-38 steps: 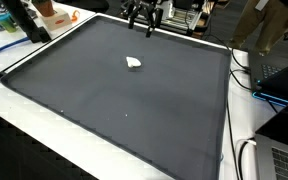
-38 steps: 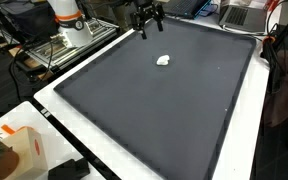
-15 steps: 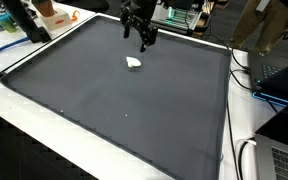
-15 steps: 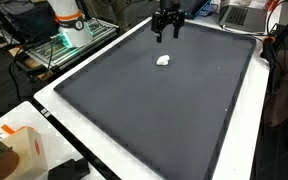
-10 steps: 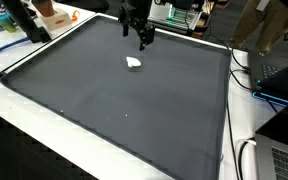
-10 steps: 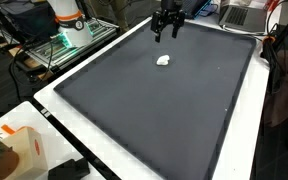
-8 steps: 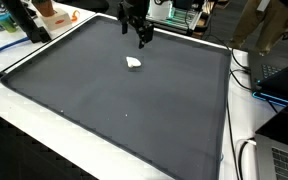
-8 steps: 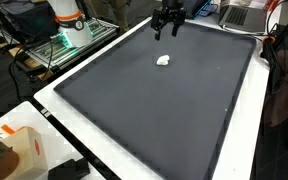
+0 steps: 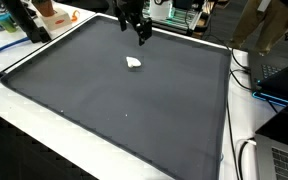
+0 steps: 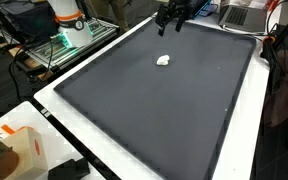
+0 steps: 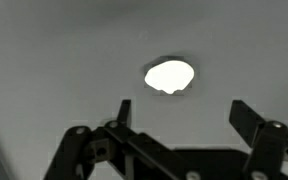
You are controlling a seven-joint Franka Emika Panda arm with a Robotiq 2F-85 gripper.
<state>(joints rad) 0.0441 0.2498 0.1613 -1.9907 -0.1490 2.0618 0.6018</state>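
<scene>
Gripper (image 9: 142, 36) hangs over dark mat (image 9: 124, 115), above the mat edge farthest from the cams in both exterior views, clear of the surface. Jaws spread wide, nothing held. In wrist view we see both fingers (image 11: 122, 108) well apart w/ bare mat btw them. Small white crumpled lump (image 9: 134, 63) lies on the mat, inward from that same edge, near gripper but not touching. In wrist view it sits just beyond the fingertips, approx centred. Pale beige box (image 10: 19, 148) stands off the mat's near corner.
</scene>
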